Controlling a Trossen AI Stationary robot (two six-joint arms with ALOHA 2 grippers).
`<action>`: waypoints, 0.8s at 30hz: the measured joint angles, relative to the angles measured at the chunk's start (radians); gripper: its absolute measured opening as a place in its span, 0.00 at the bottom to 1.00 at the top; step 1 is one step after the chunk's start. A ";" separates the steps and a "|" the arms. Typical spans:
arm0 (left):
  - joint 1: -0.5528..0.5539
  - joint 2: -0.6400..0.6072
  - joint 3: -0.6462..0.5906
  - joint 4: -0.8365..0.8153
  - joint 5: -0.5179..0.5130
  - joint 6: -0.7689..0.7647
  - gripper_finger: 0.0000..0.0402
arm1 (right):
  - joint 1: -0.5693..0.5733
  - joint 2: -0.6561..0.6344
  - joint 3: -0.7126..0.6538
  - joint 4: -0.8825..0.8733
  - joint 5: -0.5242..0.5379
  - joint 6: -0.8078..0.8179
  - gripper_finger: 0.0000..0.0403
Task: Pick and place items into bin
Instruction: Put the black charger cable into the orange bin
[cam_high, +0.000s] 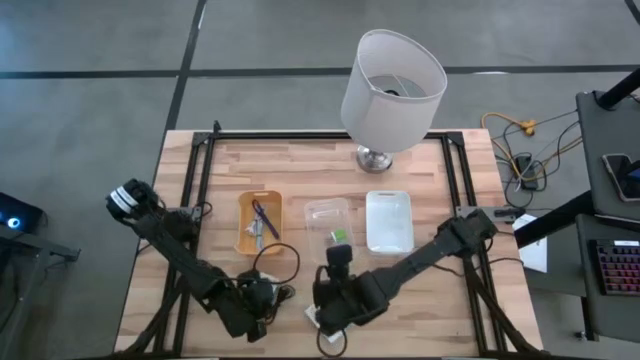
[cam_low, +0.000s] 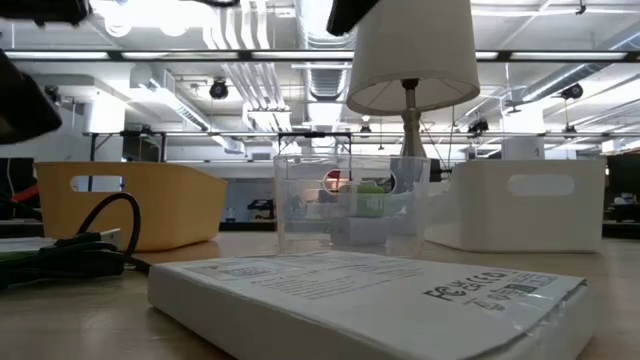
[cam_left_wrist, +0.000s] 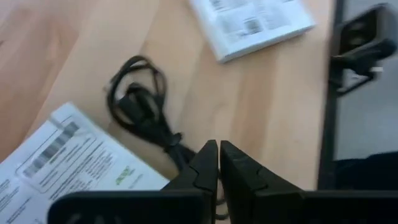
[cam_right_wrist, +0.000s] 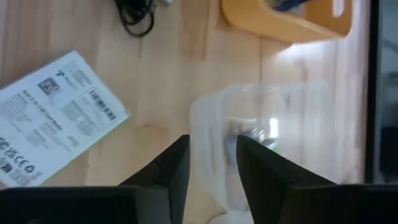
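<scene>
A thin black cable (cam_left_wrist: 140, 106) lies coiled on the wood between two white printed cards (cam_left_wrist: 255, 22) (cam_left_wrist: 68, 162). My left gripper (cam_left_wrist: 218, 152) is shut, tips down beside the cable's near end, by the table's near edge (cam_high: 262, 300). My right gripper (cam_right_wrist: 211, 158) stands open over the near wall of the clear bin (cam_right_wrist: 273, 137), nothing between its fingers (cam_high: 337, 262). A green-and-white block (cam_high: 338, 237) lies in the clear bin. A purple-black stick (cam_high: 262, 218) lies in the orange bin (cam_high: 258, 222). My left gripper's shut fingers point down at a slant, and the cable's near end (cam_left_wrist: 179, 148) runs under one finger. I cannot tell whether the fingers touch or pinch it.
A white bin (cam_high: 389, 220) stands right of the clear bin. A lamp (cam_high: 392, 90) stands at the table's far edge behind the bins. One card (cam_low: 370, 300) lies close to the near edge. Bare wood shows on the table's right side.
</scene>
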 joint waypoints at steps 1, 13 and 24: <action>0.006 0.010 0.000 -0.001 0.007 -0.016 0.00 | 0.005 0.000 -0.012 -0.001 0.000 0.024 0.28; 0.083 0.098 0.019 -0.027 0.107 -0.073 0.00 | 0.033 0.001 -0.085 -0.002 0.001 0.181 0.17; 0.113 0.153 0.070 0.099 0.129 0.003 0.00 | 0.032 0.001 -0.100 0.007 0.026 0.193 0.17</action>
